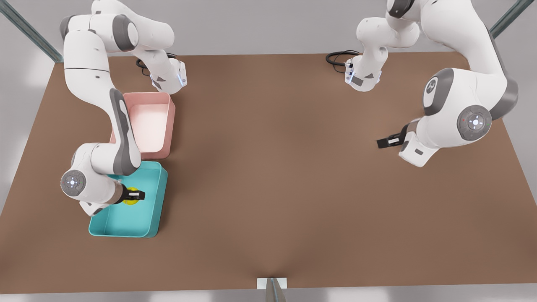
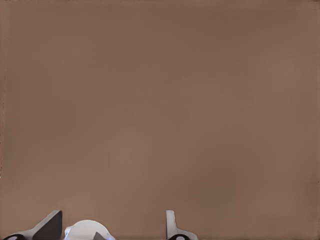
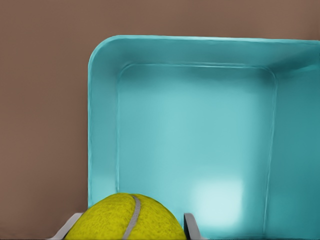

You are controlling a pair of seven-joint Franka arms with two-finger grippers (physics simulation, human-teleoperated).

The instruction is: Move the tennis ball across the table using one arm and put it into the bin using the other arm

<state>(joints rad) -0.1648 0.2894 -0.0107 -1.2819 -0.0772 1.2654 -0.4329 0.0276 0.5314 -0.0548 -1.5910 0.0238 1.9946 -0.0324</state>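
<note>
In the front view, the brown table (image 1: 268, 176) carries two tubs near its edge on the front view's left: a pink tub (image 1: 149, 123) and, just beside it on the nearer side, the teal bin (image 1: 130, 201). The right gripper (image 1: 133, 195) hangs over the teal bin's interior, its fingers clamped on the tennis ball (image 1: 131, 200), which shows as a yellow-green patch under the black fingertips, above the bin's floor. The left gripper (image 1: 384, 142) waits well apart from the teal bin, over bare tabletop toward the front view's right; its black fingers point toward the table's middle, and whether they are apart or together cannot be told here. In the left wrist view, plain brown table (image 2: 160, 100) lies below the camera, and two fingertips (image 2: 172, 225) stand apart with nothing between them. In the right wrist view, the tennis ball (image 3: 127, 220) sits gripped between the two pale fingers (image 3: 192, 227), directly above the teal bin (image 3: 102, 125), whose rounded corner and rim border the brown table (image 3: 42, 110).
</note>
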